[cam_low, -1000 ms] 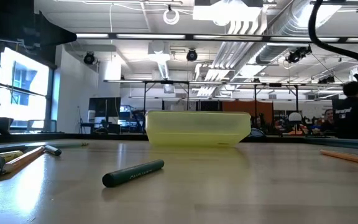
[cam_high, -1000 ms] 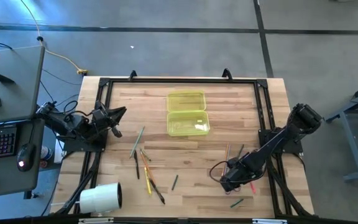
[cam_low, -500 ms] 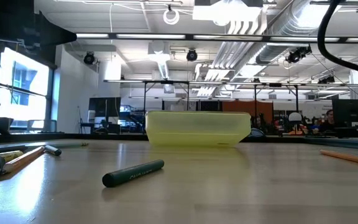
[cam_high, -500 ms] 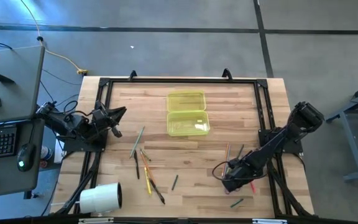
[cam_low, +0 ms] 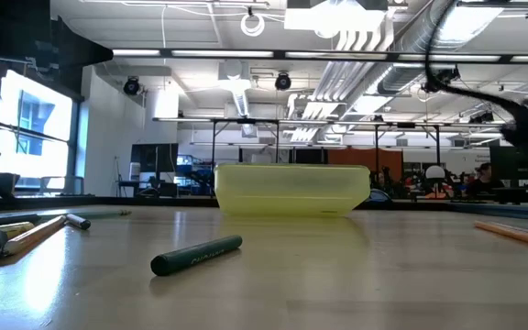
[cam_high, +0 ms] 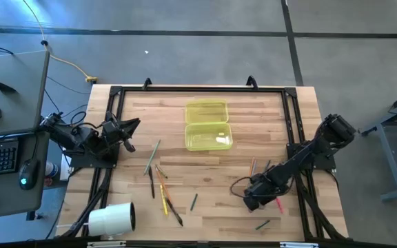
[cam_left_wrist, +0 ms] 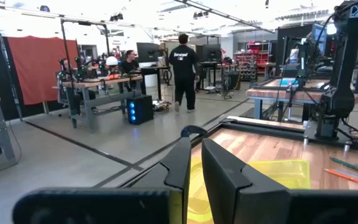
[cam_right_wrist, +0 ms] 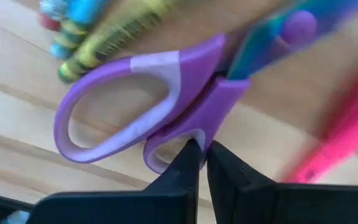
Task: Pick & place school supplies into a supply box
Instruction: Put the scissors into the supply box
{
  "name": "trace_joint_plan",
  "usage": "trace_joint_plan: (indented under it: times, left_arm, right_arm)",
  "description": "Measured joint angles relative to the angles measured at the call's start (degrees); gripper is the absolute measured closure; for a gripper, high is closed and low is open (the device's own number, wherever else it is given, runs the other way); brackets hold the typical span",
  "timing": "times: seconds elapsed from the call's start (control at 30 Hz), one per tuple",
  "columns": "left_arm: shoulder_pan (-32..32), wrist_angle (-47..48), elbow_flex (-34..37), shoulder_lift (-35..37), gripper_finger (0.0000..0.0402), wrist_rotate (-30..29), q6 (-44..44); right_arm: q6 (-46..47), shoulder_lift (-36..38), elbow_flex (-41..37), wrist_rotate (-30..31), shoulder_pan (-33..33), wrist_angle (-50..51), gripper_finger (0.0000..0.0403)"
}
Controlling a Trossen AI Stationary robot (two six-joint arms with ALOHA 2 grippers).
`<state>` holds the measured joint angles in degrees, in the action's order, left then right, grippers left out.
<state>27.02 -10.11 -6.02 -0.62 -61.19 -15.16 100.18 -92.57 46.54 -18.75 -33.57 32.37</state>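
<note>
The purple-handled scissors (cam_right_wrist: 166,93) fill the right wrist view, lying among pens over the wooden table near its right front. My right gripper (cam_right_wrist: 199,152) is shut on them; in the high view my right gripper (cam_high: 251,197) covers them. The yellow-green supply box (cam_high: 208,125) stands open at the table's middle far side, resting on both halves. Loose pens and pencils (cam_high: 158,180) lie left of centre. My left gripper (cam_high: 132,125) waits at the left edge, its fingers (cam_left_wrist: 182,165) a narrow slit apart with nothing between them. My right gripper pinches the rim of the scissors' smaller handle loop (cam_right_wrist: 188,134) between its two fingertips, on the side away from the larger loop. The fingers slant down from above, from the table's right side. Whether the scissors are lifted clear of the table I cannot tell.
A pink marker (cam_high: 279,205), a green pen (cam_high: 262,224) and two pencils (cam_high: 253,167) lie around my right gripper. A dark green marker (cam_low: 197,255) lies mid-table. A big white roll (cam_high: 112,219) sits at the near left corner. Black rails frame the table.
My right gripper has shut, its fingers closing on the scissors' handle, and has shifted slightly toward the table's far left. My left arm has kept still.
</note>
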Motion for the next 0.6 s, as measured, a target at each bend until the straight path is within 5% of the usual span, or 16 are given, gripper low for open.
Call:
trace_joint_plan:
  times: [0.27, 0.43, 0.6]
  left_arm:
    - [0.0, 0.0, 0.0, 0.0, 0.0328, 0.0, 0.0]
    - [0.0, 0.0, 0.0, 0.0, 0.0328, 0.0, 0.0]
    - [0.0, 0.0, 0.0, 0.0, 0.0328, 0.0, 0.0]
  right_arm:
    - [-9.0, 0.2, 16.0, 1.8, 4.8, 15.8, 0.04]
    - [-21.3, 0.3, 23.5, 13.2, 9.6, 25.9, 0.04]
    - [-46.0, 0.3, 24.9, 28.2, 18.1, 17.3, 0.04]
